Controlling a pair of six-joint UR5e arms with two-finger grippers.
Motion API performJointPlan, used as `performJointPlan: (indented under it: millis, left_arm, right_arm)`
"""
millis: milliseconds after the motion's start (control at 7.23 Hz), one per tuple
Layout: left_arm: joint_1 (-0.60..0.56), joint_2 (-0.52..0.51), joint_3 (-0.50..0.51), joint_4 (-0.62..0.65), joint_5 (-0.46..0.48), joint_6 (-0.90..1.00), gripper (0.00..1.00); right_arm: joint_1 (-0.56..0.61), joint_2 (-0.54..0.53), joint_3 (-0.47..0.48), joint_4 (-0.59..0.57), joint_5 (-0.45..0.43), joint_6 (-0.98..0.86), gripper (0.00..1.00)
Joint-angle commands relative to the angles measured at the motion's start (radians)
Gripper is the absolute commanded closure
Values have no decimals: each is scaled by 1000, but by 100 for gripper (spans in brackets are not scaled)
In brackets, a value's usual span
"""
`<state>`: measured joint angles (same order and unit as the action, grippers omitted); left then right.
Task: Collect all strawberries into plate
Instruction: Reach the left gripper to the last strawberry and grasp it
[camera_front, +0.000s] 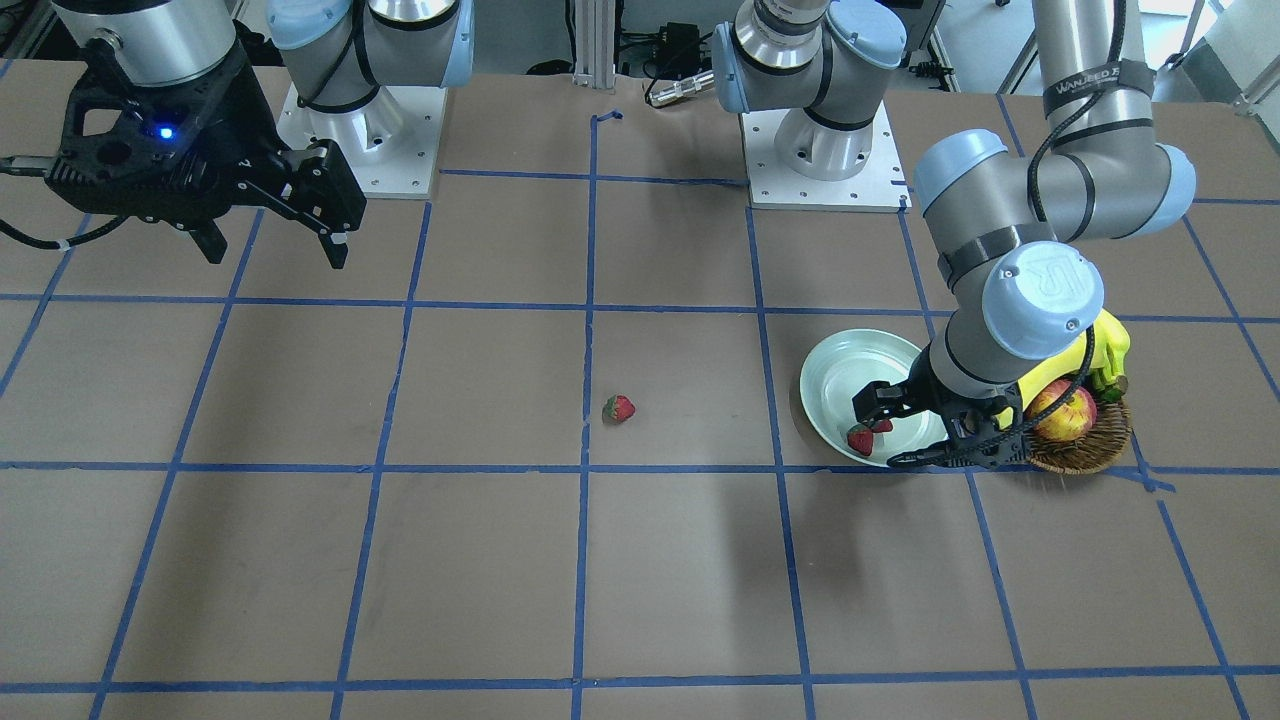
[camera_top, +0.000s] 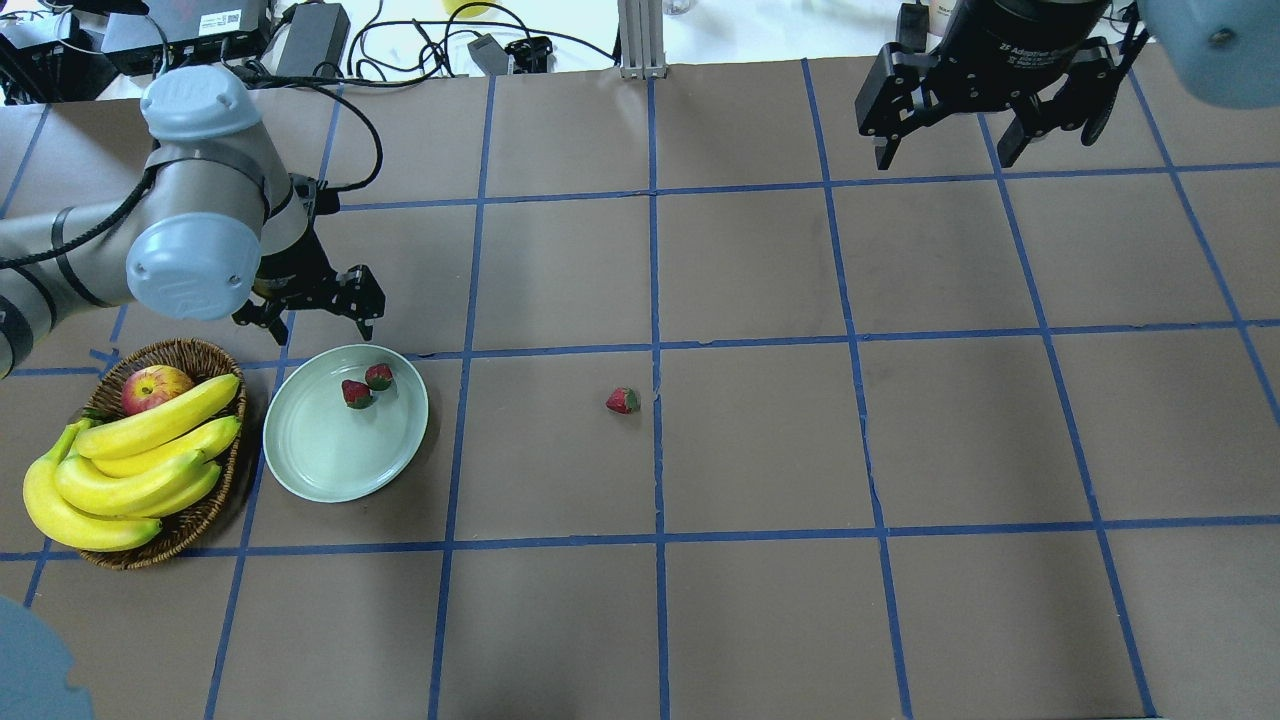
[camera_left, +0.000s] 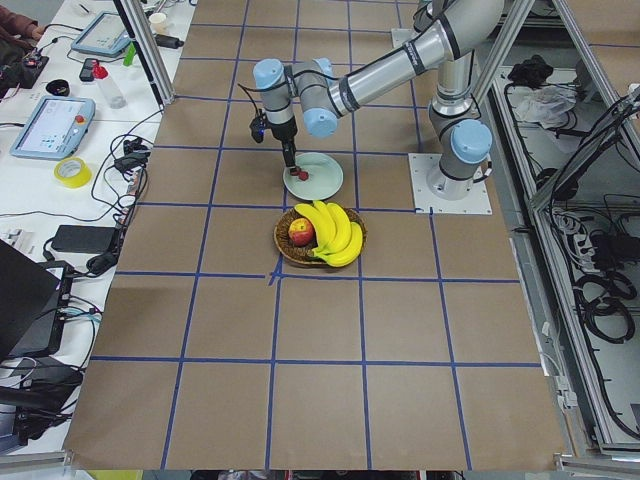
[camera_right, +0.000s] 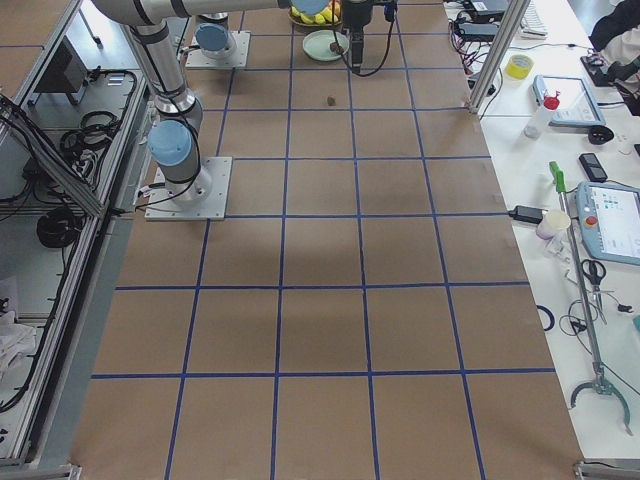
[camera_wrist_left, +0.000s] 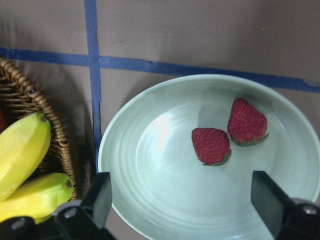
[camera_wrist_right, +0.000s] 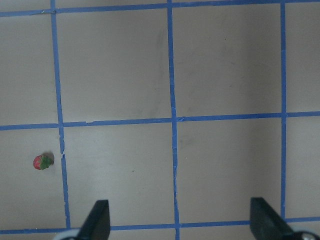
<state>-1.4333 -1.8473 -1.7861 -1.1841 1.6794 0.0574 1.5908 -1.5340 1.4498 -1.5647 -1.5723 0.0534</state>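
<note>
Red on mint: two berries are plated, and I judge the last pick is still to come.
Two strawberries (camera_top: 353, 393) lie side by side in the plate (camera_top: 330, 460) near my left end of the bench, just beside the basket (camera_top: 205, 520). My left claw (camera_top: 318, 325) hangs over the plate's rim, wide and empty. The third strawberry (camera_top: 622, 401) sits alone near the bench's middle, well apart from the plate. My right claw (camera_top: 945, 150), also wide and empty, hovers high toward my right end. Next, one claw should drop over that berry, close gently and carry it across.
</note>
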Motion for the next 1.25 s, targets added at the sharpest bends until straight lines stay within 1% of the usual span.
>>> performJointPlan:
  millis: [0,138,277,415,553,830,968,1107]
  left_arm:
    - [-144,2,42,13,-40,-125,0]
    - [-226,-6,40,35,-62,-243,0]
    - [-301,-22,33,116,-132,-278,0]
    - [-326,-44,22,198,-212,-316,0]
    - [-335,-65,8,252,-261,-368,0]
    - [-384,-107,-28,262,-267,-424,0]
    - [-395,-124,-47,271,-270,-489,0]
    - [-401,-136,-52,271,-270,-505,0]
  right_arm:
    - [0,2,1,0,0,0,0]
    - [0,0,0,0,0,0,0]
    - [0,2,0,0,0,-1,0]
    - [0,0,1,0,0,0,0]
    - [0,2,0,0,0,0,0]
    - [0,0,1,0,0,0,0]
    - [0,2,1,0,0,-1,0]
    - [0,2,1,0,0,-1,0]
